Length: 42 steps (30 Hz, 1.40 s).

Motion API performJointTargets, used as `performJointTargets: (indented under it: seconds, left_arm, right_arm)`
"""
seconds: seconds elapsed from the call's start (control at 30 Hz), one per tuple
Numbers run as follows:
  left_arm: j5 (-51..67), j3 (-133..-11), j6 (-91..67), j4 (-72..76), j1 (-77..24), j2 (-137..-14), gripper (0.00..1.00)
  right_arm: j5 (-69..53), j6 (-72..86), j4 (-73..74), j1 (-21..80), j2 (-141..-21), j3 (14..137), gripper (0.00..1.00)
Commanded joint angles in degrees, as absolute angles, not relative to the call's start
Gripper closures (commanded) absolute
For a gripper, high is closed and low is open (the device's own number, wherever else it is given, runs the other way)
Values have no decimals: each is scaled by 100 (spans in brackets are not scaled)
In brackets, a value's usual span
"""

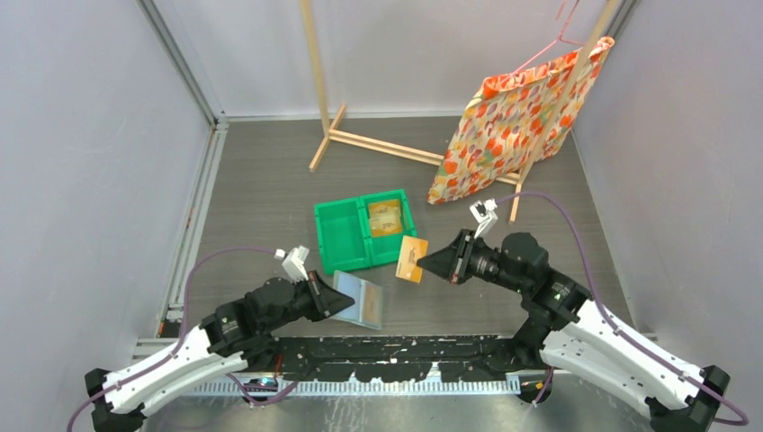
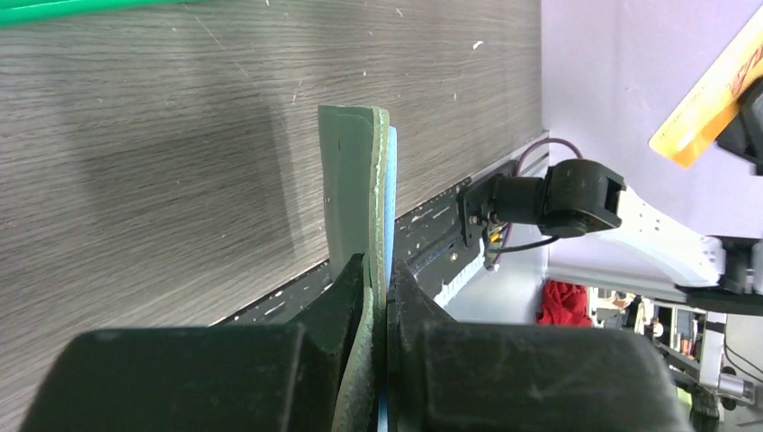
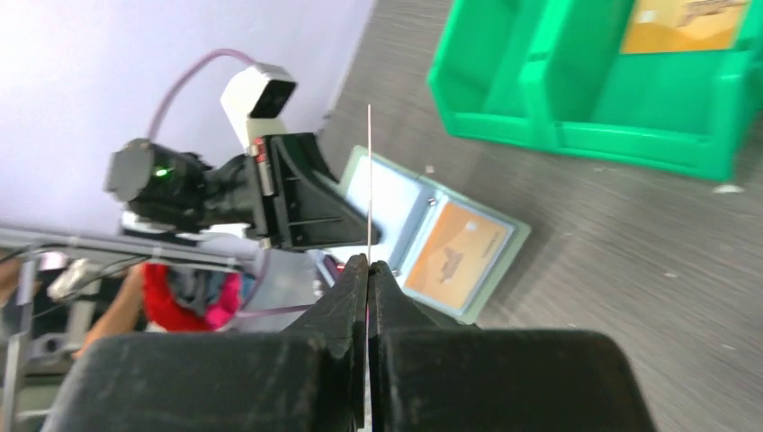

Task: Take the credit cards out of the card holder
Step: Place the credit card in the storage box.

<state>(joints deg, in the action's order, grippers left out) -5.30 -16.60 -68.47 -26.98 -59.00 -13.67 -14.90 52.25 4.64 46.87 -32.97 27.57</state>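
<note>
The card holder (image 1: 366, 304) is held open in the air near the table's front edge, pale blue-grey inside. My left gripper (image 1: 346, 301) is shut on its near flap; the left wrist view shows the flap edge-on (image 2: 351, 180) between the shut jaws (image 2: 376, 265). My right gripper (image 1: 425, 265) is shut on a tan-orange credit card (image 1: 412, 259), held above the table to the holder's right. That card shows edge-on as a thin line (image 3: 369, 171). Another tan card (image 3: 457, 254) sits in a slot of the holder (image 3: 490, 270). A further card (image 1: 385, 219) lies in the green bin.
A green two-compartment bin (image 1: 342, 236) stands just behind the holder. A wooden rack (image 1: 378, 144) and a floral cloth on a hanger (image 1: 513, 126) stand at the back. A black rail (image 1: 387, 346) runs along the near edge. Walls close both sides.
</note>
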Motion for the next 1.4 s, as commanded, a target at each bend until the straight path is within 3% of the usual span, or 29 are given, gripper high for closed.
performJointTargets:
  seconds: [0.0,0.23,0.4,0.67,1.1,1.37]
  left_arm:
    - [-266,-1784,-6715,-1632,-5897,-2002,99]
    - [-224,-1685,-6816,-696,-5897,-2767,99]
    - [-245,-1722,-6819,-867,-5896,-2954,99]
    - [-373,-1597,-6877,-1384,-5897,-2188,99]
    - [-612,-1438,-7043,-2444,-5896,-944,99]
    - [-679,-1104,-7574,-1953,-5895,-1160,100]
  right_arm:
    - [-695,3874,2930,4641,-4128,3706,99]
    - [-22,2888,3420,4638,-5639,5009,99]
    - [371,2230,3969,4641,-6801,6147,99]
    - [482,1122,4428,4636,-8012,7341,99]
    - [-1187,-3178,4586,4649,-8412,7774,99]
    - [-1074,-3988,5477,4649,-9576,8756,99]
